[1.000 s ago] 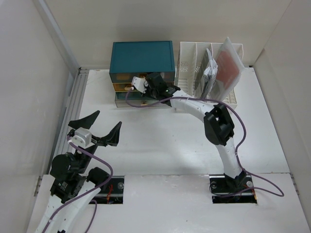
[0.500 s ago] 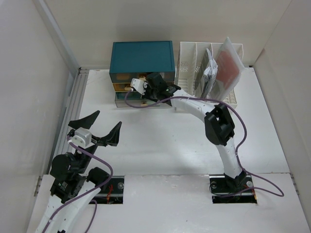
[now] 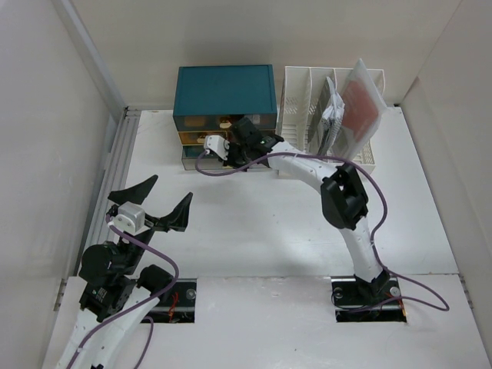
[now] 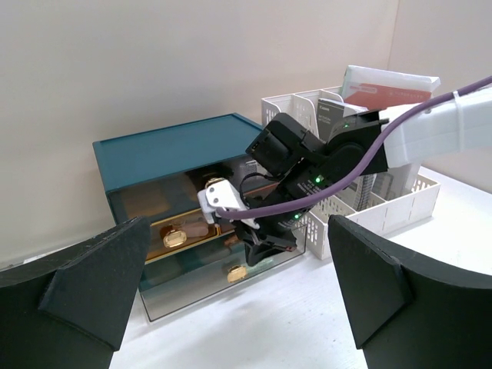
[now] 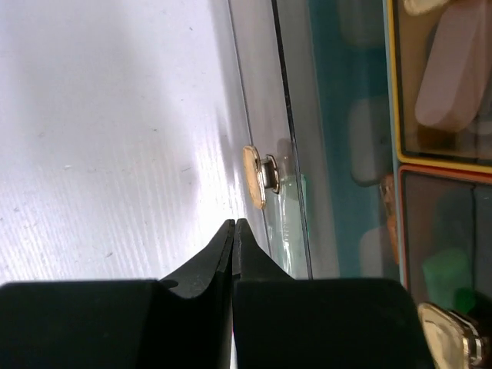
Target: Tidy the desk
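The white desk holds a teal drawer cabinet at the back. My right gripper is shut and empty, its tips just short of the gold knob of the bottom glass-fronted drawer. That gripper also shows at the cabinet's front in the top view and in the left wrist view. My left gripper is open and empty, raised over the desk's near left part.
A white slotted file rack with a red-brown packet and grey papers stands right of the cabinet. The middle drawer has a gold frame and holds a pinkish object. White walls enclose the desk.
My right gripper has moved down the cabinet's front, from the middle drawer to the bottom drawer's knob. The left arm has not moved.
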Available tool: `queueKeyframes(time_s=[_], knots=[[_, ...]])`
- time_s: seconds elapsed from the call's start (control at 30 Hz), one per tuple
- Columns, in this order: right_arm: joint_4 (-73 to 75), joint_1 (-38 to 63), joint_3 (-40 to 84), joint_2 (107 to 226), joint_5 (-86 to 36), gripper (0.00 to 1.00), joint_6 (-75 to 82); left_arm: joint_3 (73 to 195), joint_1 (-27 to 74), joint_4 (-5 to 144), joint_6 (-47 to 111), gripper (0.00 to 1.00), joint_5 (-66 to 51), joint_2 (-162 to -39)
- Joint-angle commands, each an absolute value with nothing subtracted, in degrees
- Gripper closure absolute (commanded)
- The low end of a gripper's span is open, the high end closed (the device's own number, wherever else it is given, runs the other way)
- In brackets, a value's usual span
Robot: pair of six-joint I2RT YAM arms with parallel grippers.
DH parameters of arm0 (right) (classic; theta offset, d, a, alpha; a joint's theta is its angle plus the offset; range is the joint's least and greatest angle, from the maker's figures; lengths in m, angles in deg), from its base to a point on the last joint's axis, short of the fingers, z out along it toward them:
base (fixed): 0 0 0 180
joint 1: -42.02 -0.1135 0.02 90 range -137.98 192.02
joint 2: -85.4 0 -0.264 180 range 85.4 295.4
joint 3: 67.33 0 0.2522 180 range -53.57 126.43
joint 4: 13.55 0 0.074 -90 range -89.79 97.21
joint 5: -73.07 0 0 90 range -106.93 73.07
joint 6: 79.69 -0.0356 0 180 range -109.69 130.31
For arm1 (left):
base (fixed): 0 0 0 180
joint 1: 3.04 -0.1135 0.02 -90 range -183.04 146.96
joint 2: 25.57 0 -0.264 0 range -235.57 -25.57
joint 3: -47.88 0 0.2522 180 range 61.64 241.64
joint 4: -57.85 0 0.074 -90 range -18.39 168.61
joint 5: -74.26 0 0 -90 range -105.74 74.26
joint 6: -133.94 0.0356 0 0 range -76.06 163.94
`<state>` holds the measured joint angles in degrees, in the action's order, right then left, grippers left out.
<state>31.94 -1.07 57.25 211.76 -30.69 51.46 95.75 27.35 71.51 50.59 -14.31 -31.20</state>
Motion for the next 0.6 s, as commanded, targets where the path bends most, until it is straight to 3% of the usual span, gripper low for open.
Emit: queueKeyframes(time_s=[0.0, 0.27, 0.57], knots=[[30.72, -0.96, 59.89, 213.98, -27.33, 1.00, 48.30, 95.39, 27.63, 69.41, 50.88, 0.00, -14.51, -30.49], [18.42, -0.96, 58.14, 215.65, -1.32, 1.00, 39.23, 95.39, 27.63, 69.41, 50.88, 0.00, -14.51, -30.49], [9.97, -0.96, 56.90, 216.88, 11.89, 1.00, 37.29, 95.39, 27.63, 69.41, 50.88, 0.00, -14.51, -31.02]])
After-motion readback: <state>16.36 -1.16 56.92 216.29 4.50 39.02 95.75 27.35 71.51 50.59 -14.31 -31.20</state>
